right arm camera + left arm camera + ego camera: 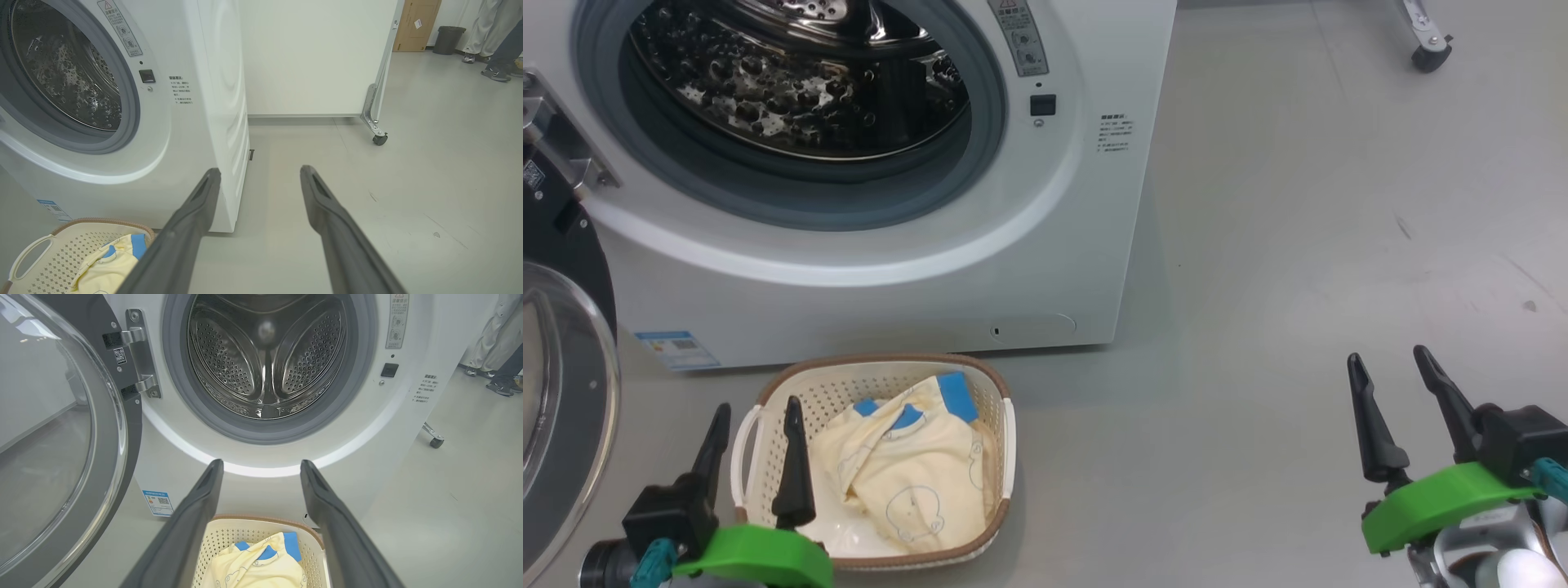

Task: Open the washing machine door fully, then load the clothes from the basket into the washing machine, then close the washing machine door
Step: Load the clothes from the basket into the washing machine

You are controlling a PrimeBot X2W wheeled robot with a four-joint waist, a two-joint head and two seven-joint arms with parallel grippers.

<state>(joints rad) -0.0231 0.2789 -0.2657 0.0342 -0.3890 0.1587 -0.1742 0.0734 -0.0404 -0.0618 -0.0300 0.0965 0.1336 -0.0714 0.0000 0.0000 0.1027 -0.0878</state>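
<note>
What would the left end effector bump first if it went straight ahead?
Probably the white front of the washing machine, just below its drum opening; the basket sits lower. Depth is unclear.

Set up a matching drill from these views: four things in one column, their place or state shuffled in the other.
Things:
1 door
2 clothes
3 left tool
4 right tool

Place or state:
a open, far right of the basket
b swung wide open
c open, at the basket's left end
d lying in the basket

Pairs: 1-b, 2-d, 3-c, 4-a

door (564,392) open, clothes (915,474) in basket (1005,425)
</note>
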